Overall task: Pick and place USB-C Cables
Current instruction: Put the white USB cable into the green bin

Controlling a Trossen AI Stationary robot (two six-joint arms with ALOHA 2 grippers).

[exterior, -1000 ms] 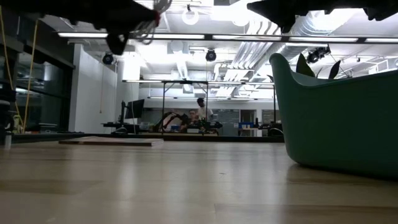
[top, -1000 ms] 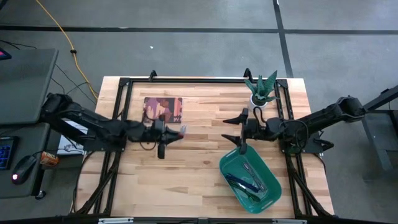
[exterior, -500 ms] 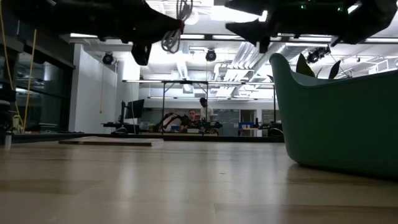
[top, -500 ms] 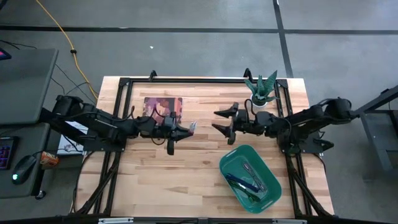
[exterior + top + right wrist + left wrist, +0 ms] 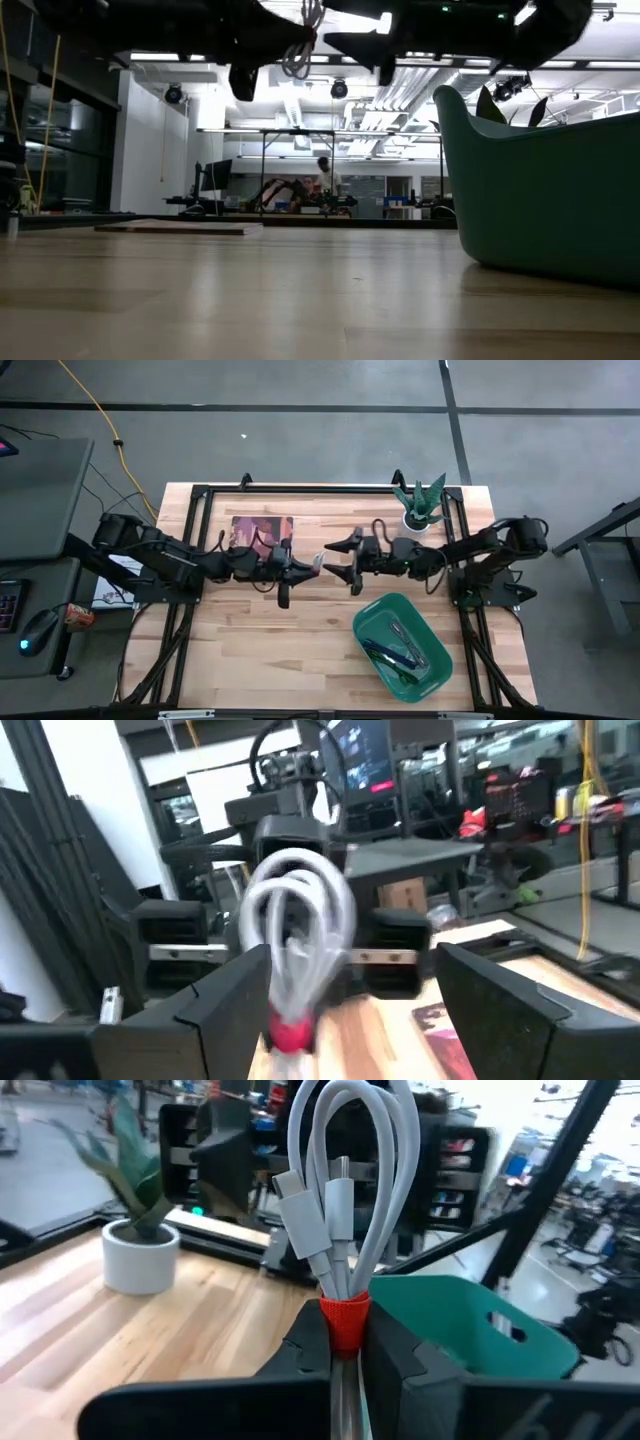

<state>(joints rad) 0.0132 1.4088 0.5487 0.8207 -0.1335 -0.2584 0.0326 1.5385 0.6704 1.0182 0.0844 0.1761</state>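
My left gripper is shut on the white USB-C cable bundle with the red band, high above the middle of the table. My right gripper is open and faces it from the table's right. Its two fingers stand on either side of the bundle at their tips, apart from it. The teal tub stands near the table's front right, with the other cable bundles lying in it. My left gripper pinches the bundle at its red band between the two fingers. The fingers lie level and point toward the table's right. The white loops and both plugs stick out past the fingertips, lifted clear of the table.
A potted plant stands at the far right. A dark picture mat lies flat at the far left of the wood. A black frame runs along the table's edges. The tub's wall fills the right of the low view.
My left gripper has carried the white cable toward the table's right, still clear of the table. My right gripper, open throughout, has gone from over the tub's far end toward the table's left and a little farther back, up to the cable.
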